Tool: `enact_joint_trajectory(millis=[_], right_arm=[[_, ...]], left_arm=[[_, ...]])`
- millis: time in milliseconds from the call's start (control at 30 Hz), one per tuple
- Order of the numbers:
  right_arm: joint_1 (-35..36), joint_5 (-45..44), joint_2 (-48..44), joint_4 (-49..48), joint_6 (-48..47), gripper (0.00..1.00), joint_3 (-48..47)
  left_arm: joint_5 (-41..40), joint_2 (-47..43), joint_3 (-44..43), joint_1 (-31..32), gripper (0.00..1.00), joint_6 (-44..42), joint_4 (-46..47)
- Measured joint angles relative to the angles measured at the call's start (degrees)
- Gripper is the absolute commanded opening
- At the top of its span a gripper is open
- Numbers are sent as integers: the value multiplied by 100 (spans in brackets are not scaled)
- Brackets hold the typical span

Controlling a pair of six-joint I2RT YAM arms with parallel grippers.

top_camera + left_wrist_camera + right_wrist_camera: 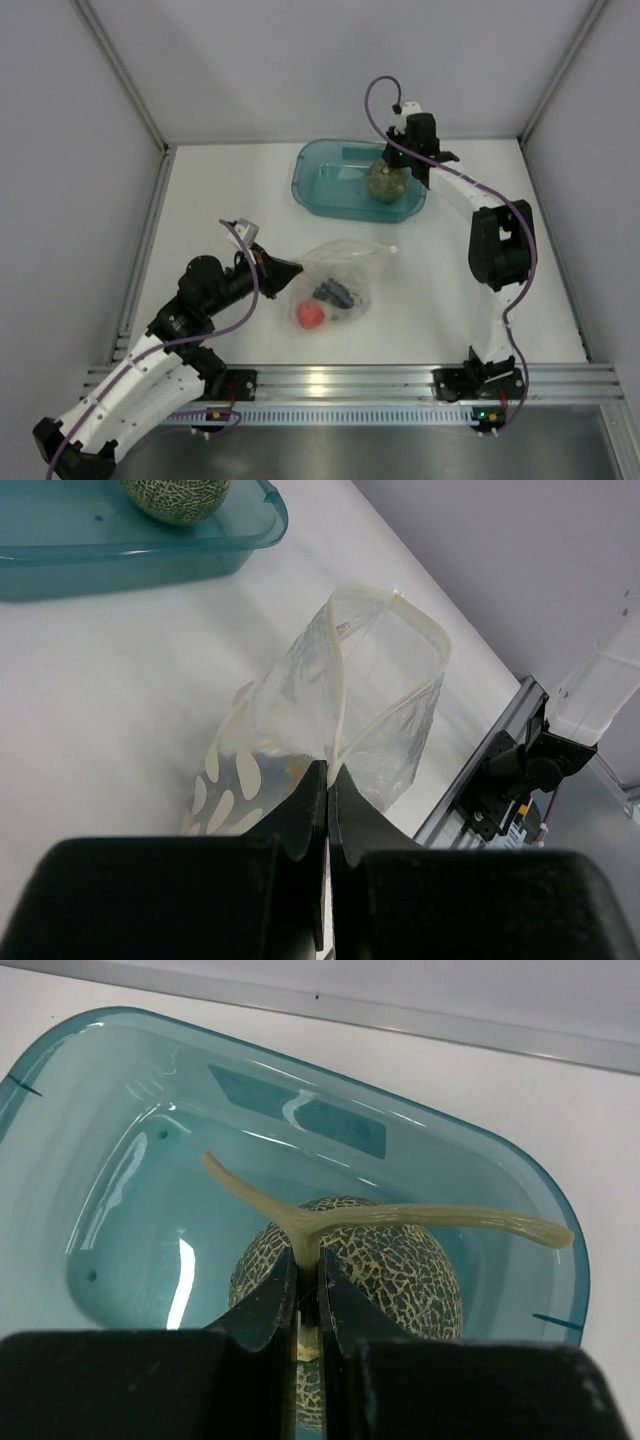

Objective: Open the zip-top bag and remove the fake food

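Observation:
The zip-top bag (345, 268) lies mid-table with its mouth open; it also shows in the left wrist view (380, 695). Inside it are a red round fruit (310, 314) and a dark grape bunch (335, 293). My left gripper (293, 270) is shut on the bag's left edge (328, 770). The olive-green netted ball (386, 183) is at the right end of the teal tray (310, 190). My right gripper (395, 160) is shut on its pale T-shaped stem (400, 1217), with the fingertips (308, 1260) just above the ball (400, 1265). Whether the ball rests on the tray floor I cannot tell.
The teal tray (120, 1090) stands at the back centre, close to the rear wall; its near rim shows in the left wrist view (100, 565). Side walls enclose the table. An aluminium rail (350, 380) runs along the front edge.

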State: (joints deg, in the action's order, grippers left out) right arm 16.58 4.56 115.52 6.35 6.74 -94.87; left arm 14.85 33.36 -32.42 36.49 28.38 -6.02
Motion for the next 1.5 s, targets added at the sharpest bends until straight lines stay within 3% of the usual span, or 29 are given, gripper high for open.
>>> enact_joint_trajectory(millis=[33, 100, 167, 233, 300, 567, 900, 1267, 1500], right_arm=[[0, 2, 90, -4, 9, 10, -59], [0, 0, 247, -20, 46, 29, -175], [-2, -15, 289, -33, 72, 34, -199], [-2, -26, 286, -59, 72, 50, -208], [-2, -42, 286, -61, 83, 55, -243], [-2, -35, -96, 227, 35, 53, -262], [260, 26, -2468, 876, 155, 44, 581], [1700, 446, -4100, 1768, 452, 27, 1744], [2697, 612, -4800, 1714, 809, 26, 2444]], left_arm=[[28, -11, 0, 0, 0, -2, -9], [55, -22, 0, 0, 0, -2, -20], [72, -26, 0, 0, 0, -4, -22], [76, -22, 0, 0, 0, -7, -33], [92, -20, 0, 0, 0, -9, -46], [157, 20, -4, 0, 0, -4, -57], [179, 136, -105, 0, 0, -46, -96], [177, 306, -262, 0, 0, -140, -133], [243, 494, -378, 0, 0, -151, -136]])
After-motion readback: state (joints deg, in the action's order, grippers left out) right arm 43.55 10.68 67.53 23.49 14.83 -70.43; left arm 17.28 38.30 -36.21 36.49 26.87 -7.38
